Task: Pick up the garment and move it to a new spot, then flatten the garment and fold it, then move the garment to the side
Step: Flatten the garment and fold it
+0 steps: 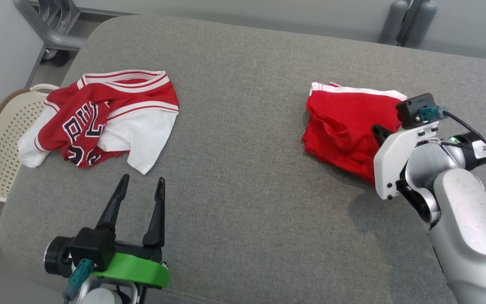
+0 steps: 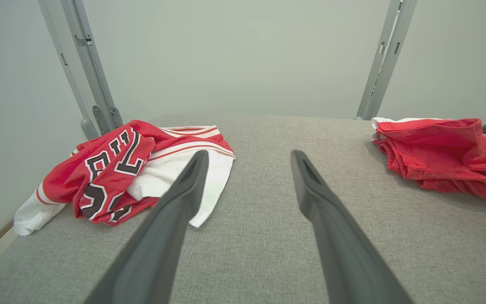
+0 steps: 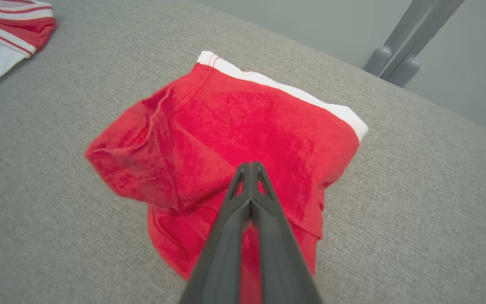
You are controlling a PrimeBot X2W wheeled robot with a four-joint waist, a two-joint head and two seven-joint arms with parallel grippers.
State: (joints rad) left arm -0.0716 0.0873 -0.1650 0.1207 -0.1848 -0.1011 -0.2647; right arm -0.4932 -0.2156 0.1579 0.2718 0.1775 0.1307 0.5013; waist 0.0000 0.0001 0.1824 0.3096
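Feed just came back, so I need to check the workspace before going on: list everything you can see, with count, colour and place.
folded garment: one, red with a white band, right side of the table
jersey: one, red and white with black lettering, crumpled, left side of the table
table: one, grey fabric top, under both
basket: one, cream, perforated, beside the table's left edge
posts: two, grey, behind the far right edge
wheeled frame: one, grey, behind the far left corner
left end effector: one, dark fingers, open, near the jersey
right end effector: one, dark fingers, shut, tips at the folded garment
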